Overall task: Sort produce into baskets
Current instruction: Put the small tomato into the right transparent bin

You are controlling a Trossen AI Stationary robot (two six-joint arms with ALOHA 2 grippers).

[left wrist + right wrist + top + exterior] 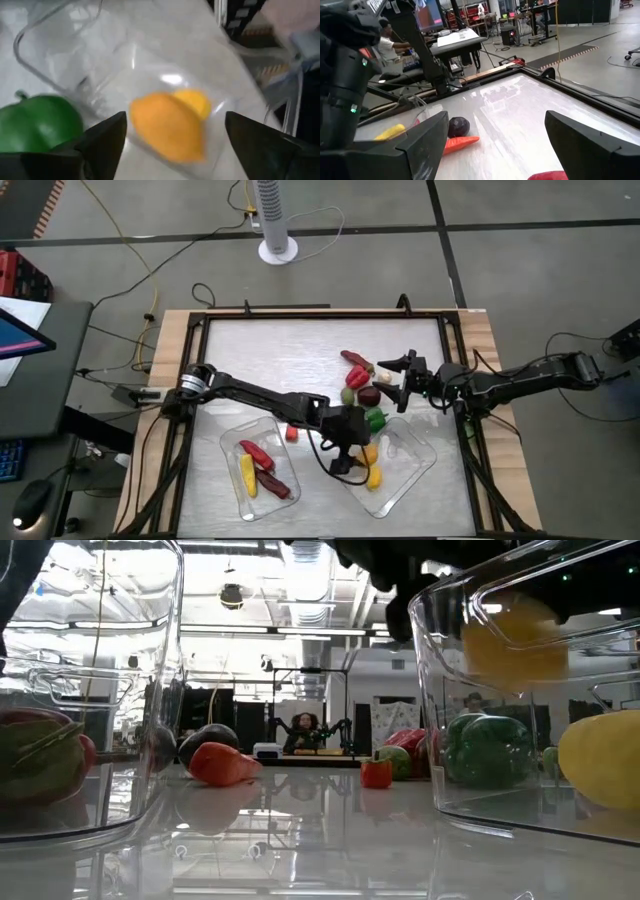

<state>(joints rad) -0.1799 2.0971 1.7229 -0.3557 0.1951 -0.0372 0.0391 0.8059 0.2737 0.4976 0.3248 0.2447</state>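
My left gripper [358, 448] [175, 125] is open above the right clear tray [415, 465]. An orange piece [167, 127] [510, 640] shows blurred under the fingers, apart from both and above the tray floor. In that tray lies a yellow piece, and beside the tray a green pepper [375, 418] [37, 122]. The left clear tray [232, 442] holds a red chilli [256, 451], yellow corn [247, 476] and a dark red piece [277, 487]. My right gripper [400, 377] [495, 125] is open above the table beside loose produce: a red chilli [355, 360], a dark purple piece [368, 395] and a green piece [349, 395].
A small orange carrot [291, 433] [460, 143] lies on the table between the two trays. A black frame [455, 340] rims the table. People and desks show in the room beyond [385, 45]. The far left part of the table [280, 350] is bare.
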